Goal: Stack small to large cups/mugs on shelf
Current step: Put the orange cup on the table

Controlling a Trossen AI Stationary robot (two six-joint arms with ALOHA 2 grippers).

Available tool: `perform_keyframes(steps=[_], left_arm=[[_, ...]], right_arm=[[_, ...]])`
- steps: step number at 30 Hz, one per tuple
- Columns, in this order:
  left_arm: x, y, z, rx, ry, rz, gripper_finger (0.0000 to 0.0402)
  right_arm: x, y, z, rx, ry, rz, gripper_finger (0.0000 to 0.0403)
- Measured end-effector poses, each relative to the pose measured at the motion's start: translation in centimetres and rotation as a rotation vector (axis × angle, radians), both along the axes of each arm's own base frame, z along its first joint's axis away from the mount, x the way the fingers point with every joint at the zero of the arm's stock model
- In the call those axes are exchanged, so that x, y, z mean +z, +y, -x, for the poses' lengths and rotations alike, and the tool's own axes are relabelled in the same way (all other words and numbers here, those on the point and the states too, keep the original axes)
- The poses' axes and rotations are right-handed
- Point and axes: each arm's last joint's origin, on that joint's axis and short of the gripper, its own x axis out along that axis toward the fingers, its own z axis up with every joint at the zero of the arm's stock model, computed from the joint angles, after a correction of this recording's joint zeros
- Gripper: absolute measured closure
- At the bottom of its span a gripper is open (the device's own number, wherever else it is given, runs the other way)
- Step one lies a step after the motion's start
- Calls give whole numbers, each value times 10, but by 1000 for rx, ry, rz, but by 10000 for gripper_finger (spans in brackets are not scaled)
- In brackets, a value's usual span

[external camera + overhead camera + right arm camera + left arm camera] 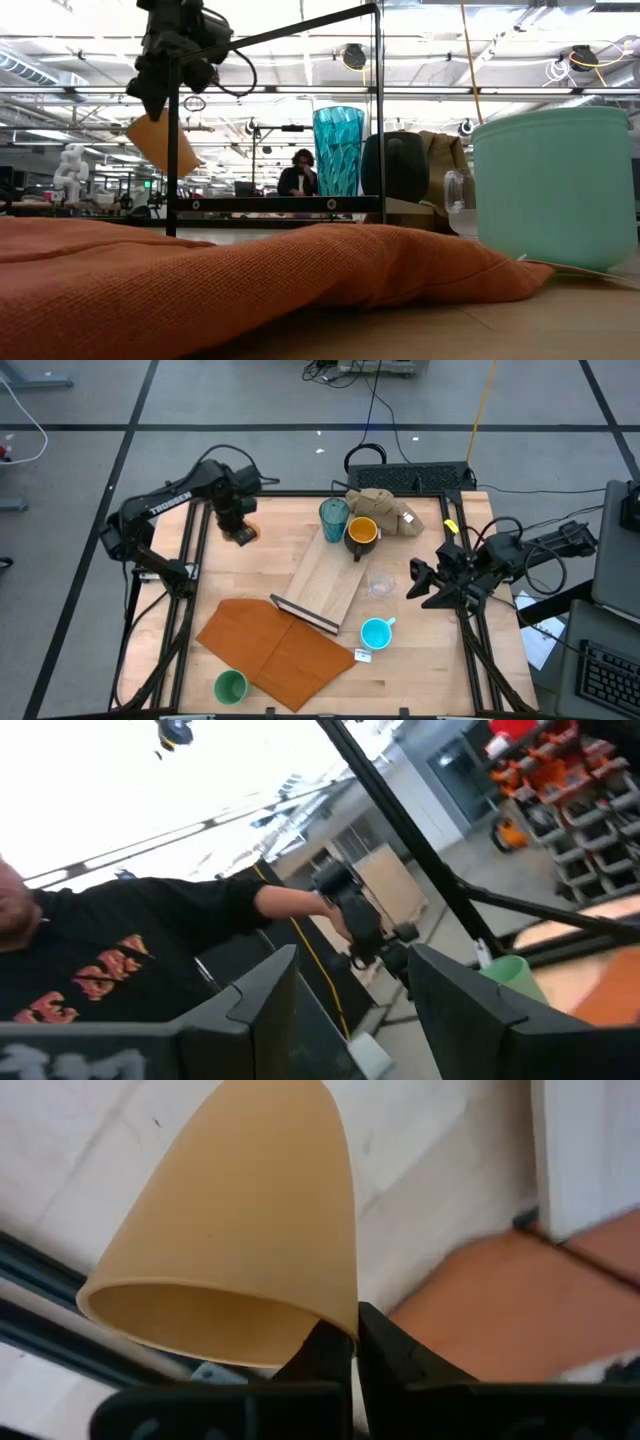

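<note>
Seen from straight above, my left gripper (241, 532) is up over the table's (420, 660) far left part, clamped on the rim of the orange cup (246, 534), which hangs clear of the wood. My right gripper (424, 582) waits by the right edge, its two fingers standing apart with nothing between them, close to the clear glass (380, 584). The shelf (327, 578) lies slanted across the middle of the table; the teal tumbler (334, 517) and the dark yellow-lined mug (362, 532) stand at its far end, just in front of the tan cloth lump (385, 507). The light blue mug (376, 632) sits on the table near the shelf's dark-edged near end, and the orange-brown sheet (275, 649) spreads toward the near edge with the green cup (231, 686) at its near left corner. From table height, the orange cup (153, 140) hangs tilted in the air under my left gripper (158, 100), the sheet (250, 270) fills the foreground, the blue mug (555, 185) looms at the right, and the tumbler (339, 150) and dark mug (396, 166) stand farther back; a person (300, 172) sits in the room beyond. Through my left wrist camera, my fingertips (340, 1348) pinch the cup's (240, 1230) rim, its mouth turned toward the lens. My right wrist camera shows my parted fingers (262, 995) and a person (130, 955) in a dark shirt.
</note>
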Motion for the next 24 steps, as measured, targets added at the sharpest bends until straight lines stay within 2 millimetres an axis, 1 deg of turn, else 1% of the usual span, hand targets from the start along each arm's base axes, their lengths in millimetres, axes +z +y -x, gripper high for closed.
perform_keyframes(steps=[4, 17, 20, 24], left_arm=[[-6, -3, -8, -59, 44, 36, 399], [-50, 3, -41, -169, 169, 155, 399], [-54, 3, -44, -198, 192, 160, 399], [-63, 7, -48, -181, 218, 171, 399]], right_arm=[[-2, 2, 2, 12, 5, -17, 222], [1, 2, 3, 16, -14, -42, 222], [1, 3, 3, 4, -12, -47, 222], [1, 5, 4, 15, -14, -44, 222]])
